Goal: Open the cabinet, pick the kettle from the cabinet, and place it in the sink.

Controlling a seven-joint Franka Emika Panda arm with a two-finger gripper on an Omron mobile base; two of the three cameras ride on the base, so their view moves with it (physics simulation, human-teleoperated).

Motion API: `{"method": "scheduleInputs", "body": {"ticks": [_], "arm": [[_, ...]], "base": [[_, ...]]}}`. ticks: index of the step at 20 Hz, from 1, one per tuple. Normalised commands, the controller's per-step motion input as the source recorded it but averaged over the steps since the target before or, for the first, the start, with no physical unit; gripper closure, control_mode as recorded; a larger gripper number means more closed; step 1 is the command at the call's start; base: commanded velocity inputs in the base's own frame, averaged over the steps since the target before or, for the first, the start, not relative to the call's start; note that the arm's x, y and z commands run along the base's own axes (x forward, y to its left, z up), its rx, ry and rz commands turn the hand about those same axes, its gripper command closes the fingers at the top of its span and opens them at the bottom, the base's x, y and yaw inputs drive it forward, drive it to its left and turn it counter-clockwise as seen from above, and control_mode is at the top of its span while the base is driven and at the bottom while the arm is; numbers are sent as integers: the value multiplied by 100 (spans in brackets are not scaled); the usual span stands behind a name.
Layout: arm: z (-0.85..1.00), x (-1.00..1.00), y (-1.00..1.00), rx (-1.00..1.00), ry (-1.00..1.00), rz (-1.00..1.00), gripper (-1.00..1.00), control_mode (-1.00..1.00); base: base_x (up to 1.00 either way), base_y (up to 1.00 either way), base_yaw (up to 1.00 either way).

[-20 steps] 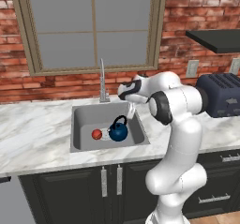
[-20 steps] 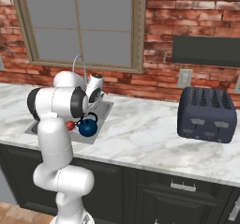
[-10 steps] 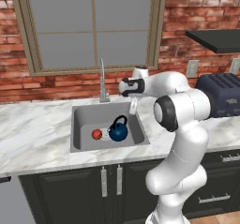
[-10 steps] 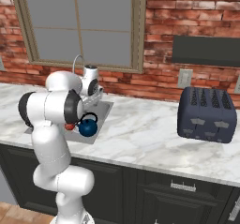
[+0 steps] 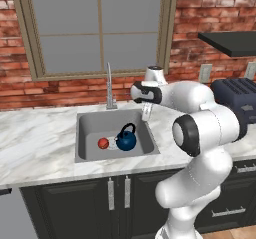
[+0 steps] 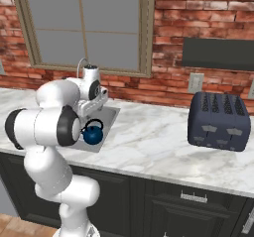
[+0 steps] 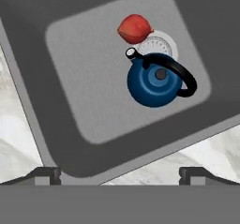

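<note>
The white marble counter (image 5: 40, 143) spreads out below the gripper (image 5: 146, 114) on both sides of it, and the brick wall (image 6: 198, 13) with its window (image 5: 100, 28) stands behind. A dark toaster (image 6: 218, 121) sits on the counter well off to the arm's right, far from the fingers. The sink (image 5: 90, 128) lies under and ahead of the fingers; in the hand view its grey basin (image 7: 93, 92) reaches from just past the two finger tips (image 7: 47, 174) to the far edge, with a strip of marble between tips and rim. The thin faucet (image 5: 109, 85) rises at the back rim, near the gripper and to its left in the left base view. The kettle (image 5: 126, 139) rests upright on the sink floor, below the fingers and well apart from them (nothing lies between the tips); in the hand view it sits ahead of them, slightly toward the right tip, handle (image 7: 180, 75) arched over the lid. A small red ball (image 7: 134, 28) lies just beyond the kettle, nearly touching its spout, beside the round drain (image 7: 157, 45). The fingers stand wide apart, holding nothing.
</note>
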Motion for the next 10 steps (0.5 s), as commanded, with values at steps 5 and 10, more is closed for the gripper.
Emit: {"method": "scheduleInputs", "body": {"ticks": [5, 10], "arm": [[31, -45, -8, -1, -1, -8, -100, -100], [34, -40, -8, 0, 0, -8, -100, -100]], "base": [[0, 0, 0], [0, 0, 0]]}}
